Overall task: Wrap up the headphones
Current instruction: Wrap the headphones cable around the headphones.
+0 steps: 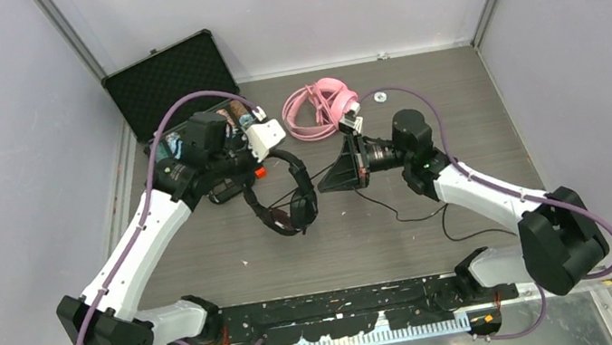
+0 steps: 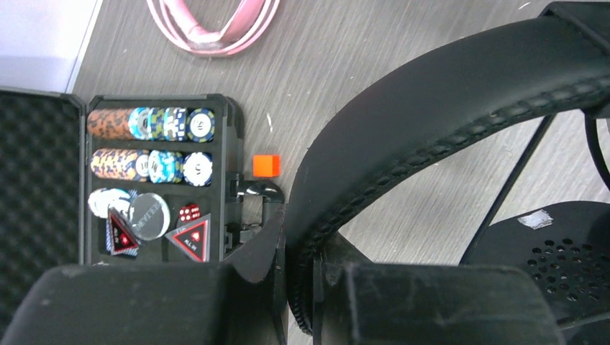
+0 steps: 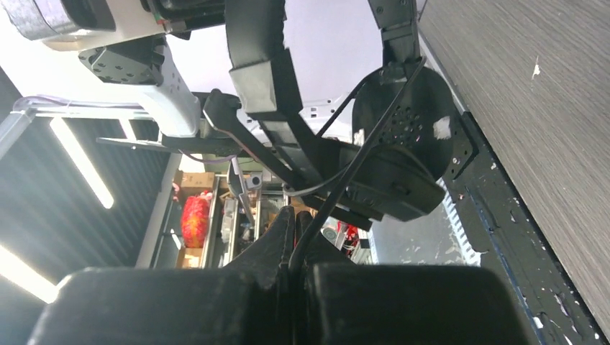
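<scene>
Grips the black headset (image 1: 286, 201) by its headband (image 2: 446, 108) in the clenched left gripper (image 2: 301, 277), raised over the middle of the tabletop (image 1: 466, 103). Pinches its thin cable (image 3: 338, 190) between the tightly closed fingers of the right gripper (image 3: 293, 248). Leaves the pink headset (image 1: 322, 108) near the far edge. Risks yanking the cable out of the pinch by overtightening, or snagging the slack lying toward the near edge.

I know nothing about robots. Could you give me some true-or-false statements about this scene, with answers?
1. The left gripper holds the black headphones by the headband. True.
2. The right gripper is open and empty. False: it is shut on the black cable.
3. The pink headphones lie inside the case. False: they lie on the table, outside it.
4. The case is open, with poker chips inside. True.
</scene>
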